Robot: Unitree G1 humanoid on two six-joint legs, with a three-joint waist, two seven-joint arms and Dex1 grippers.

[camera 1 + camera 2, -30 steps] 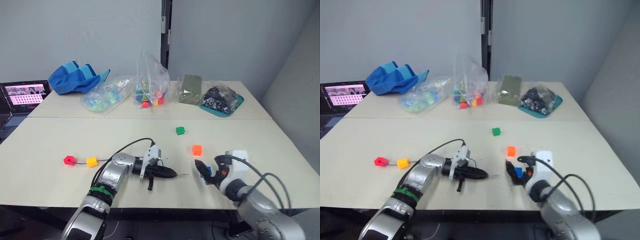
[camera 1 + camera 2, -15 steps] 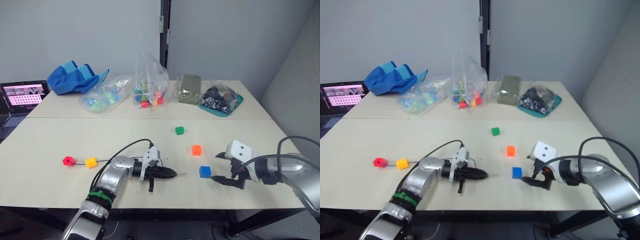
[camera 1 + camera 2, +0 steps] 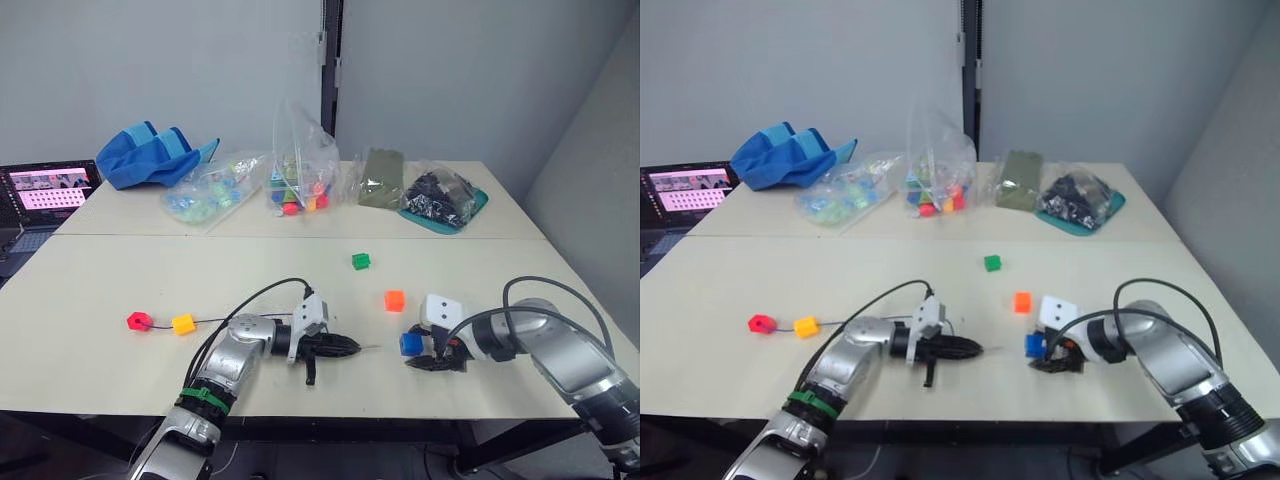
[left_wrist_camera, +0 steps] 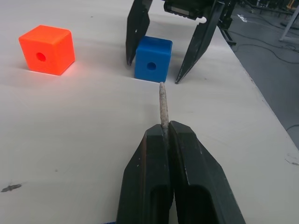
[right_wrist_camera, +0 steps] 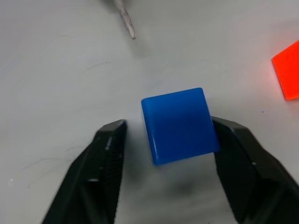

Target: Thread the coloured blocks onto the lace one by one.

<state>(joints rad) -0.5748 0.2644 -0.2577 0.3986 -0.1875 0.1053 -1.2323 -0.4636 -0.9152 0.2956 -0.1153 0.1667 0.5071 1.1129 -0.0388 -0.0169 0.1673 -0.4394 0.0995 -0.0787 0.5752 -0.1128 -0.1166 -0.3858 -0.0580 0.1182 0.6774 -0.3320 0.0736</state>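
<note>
Your left gripper (image 4: 164, 133), clenched on the lace tip (image 4: 162, 105), points straight at the blue block's (image 4: 153, 59) hole; your right gripper (image 5: 166, 135) straddles it, closing.

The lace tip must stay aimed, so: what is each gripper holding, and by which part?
Left gripper pinches the lace just behind its pale tip. Right gripper holds nothing.
</note>
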